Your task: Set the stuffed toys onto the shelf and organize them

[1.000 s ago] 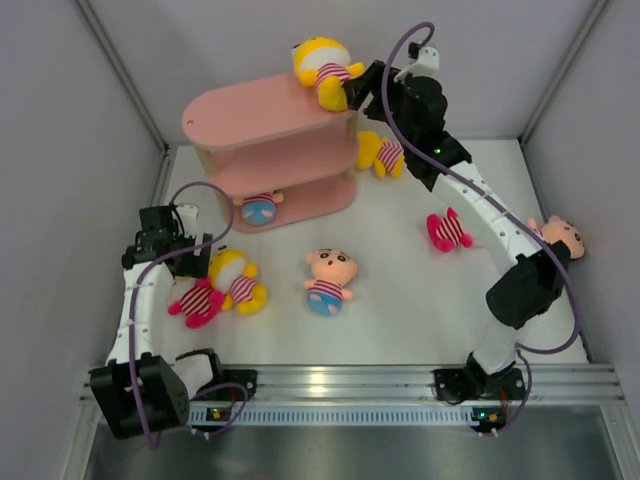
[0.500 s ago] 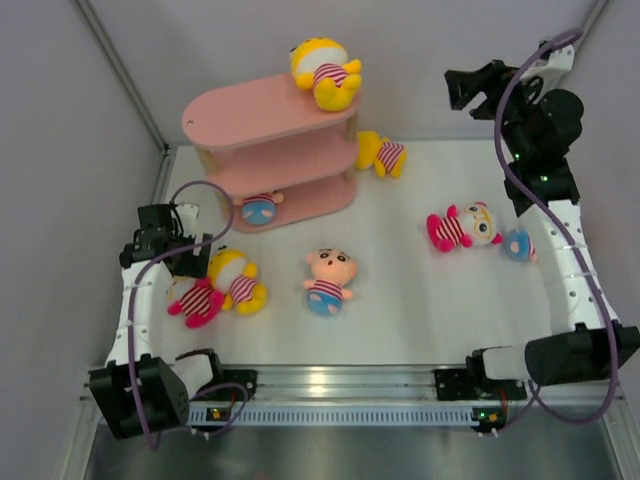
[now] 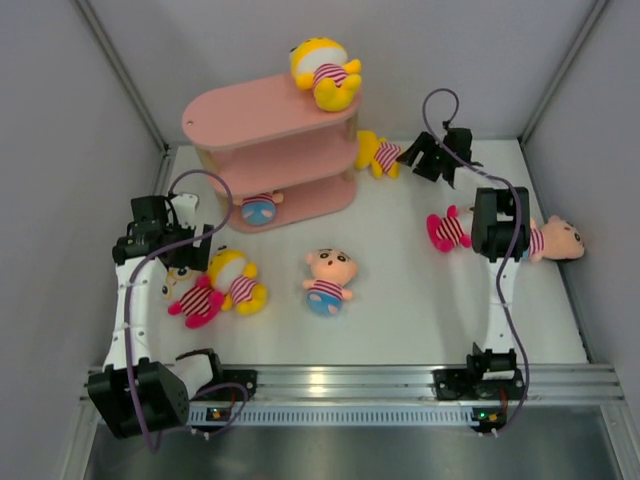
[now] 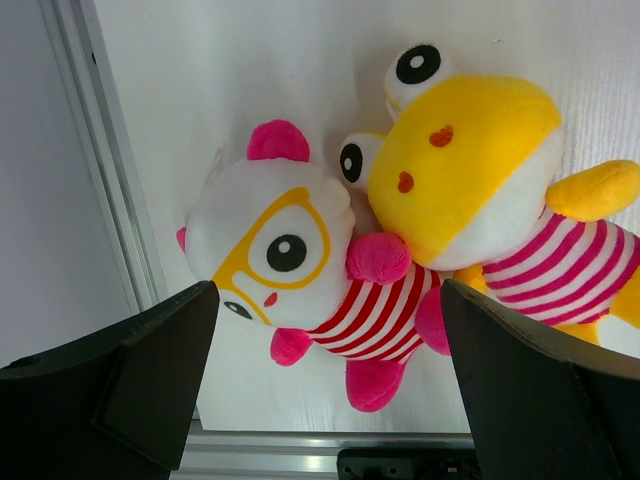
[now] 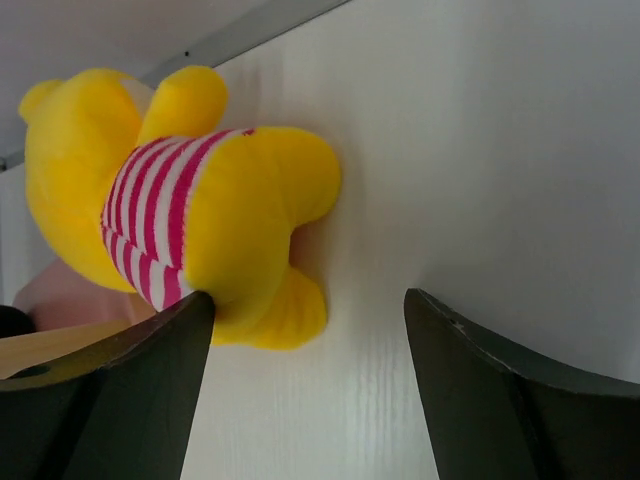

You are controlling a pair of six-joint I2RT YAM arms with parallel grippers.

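The pink three-tier shelf (image 3: 262,122) stands at the back left. A yellow toy (image 3: 325,72) lies on its top board, and a blue-bottomed toy (image 3: 260,208) is on the lowest board. My right gripper (image 3: 414,157) is open and low over the table, just right of a yellow toy (image 3: 380,153) beside the shelf. In the right wrist view that toy (image 5: 190,220) touches the left finger of the open right gripper (image 5: 305,390). My left gripper (image 3: 178,266) is open above a pink-limbed toy (image 4: 290,260) and a yellow toy (image 4: 470,180); in the left wrist view the left gripper (image 4: 325,400) holds nothing.
A peach-faced toy (image 3: 328,275) lies mid-table. A pink-limbed toy (image 3: 447,230) and another peach-faced toy (image 3: 555,240) lie at the right, partly behind my right arm. Grey walls close in the table on three sides. A metal rail (image 4: 110,200) runs along the front edge.
My right gripper left the yellow toy on the shelf's top board, swung up and right, then came down beside the yellow toy on the table. The left arm barely moved.
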